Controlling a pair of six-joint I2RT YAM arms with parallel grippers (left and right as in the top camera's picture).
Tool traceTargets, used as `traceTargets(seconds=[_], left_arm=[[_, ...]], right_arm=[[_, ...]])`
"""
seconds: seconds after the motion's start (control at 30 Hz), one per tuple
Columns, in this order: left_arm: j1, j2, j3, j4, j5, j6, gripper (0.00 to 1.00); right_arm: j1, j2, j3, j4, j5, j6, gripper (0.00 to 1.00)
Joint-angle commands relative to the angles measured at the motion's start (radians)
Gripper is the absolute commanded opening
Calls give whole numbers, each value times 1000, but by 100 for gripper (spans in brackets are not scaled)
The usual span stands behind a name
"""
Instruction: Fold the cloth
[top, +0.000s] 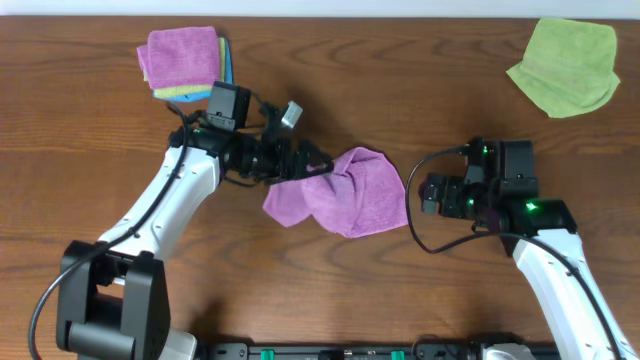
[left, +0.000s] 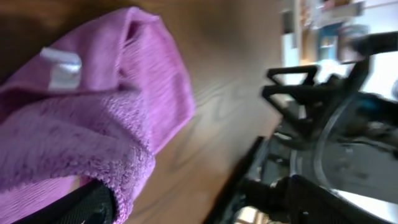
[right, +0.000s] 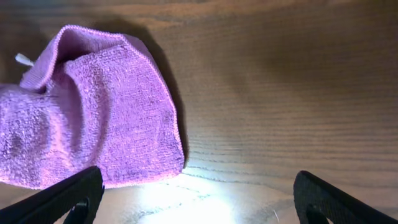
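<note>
Purple cloth (top: 350, 195) lies bunched on the wooden table (top: 400, 80), white tag (left: 64, 68) showing.

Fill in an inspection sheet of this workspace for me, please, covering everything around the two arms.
Surface: brown wooden table, no spills seen.
Job's things: purple-magenta fuzzy microfibre cloth, bunched at the centre, white tag showing.
Clutter: stack of folded cloths, purple on top, far left; crumpled lime-green cloth, far right.
Grippers: left gripper open at the purple cloth's left edge, fingers above the cloth; right gripper open, facing the cloth, apart from it.
Cables: black cable loops beside the right gripper.
Surroundings: blurred in the left wrist view; cannot tell.
</note>
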Motion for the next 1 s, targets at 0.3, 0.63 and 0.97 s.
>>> traceTargets(seconds=[0.3,0.63,0.97], left_arm=[[-12,-5,3,-56,-68,106,87],[-75,-5,3,-85,-70,105,86],[-103,-5,3,-85,-77,100,86]], right_arm=[[42,21,1,28,-83,-13,9],[151,223,1,131,-135,-13,1],[196,312,-1,111,-160,-14,1]])
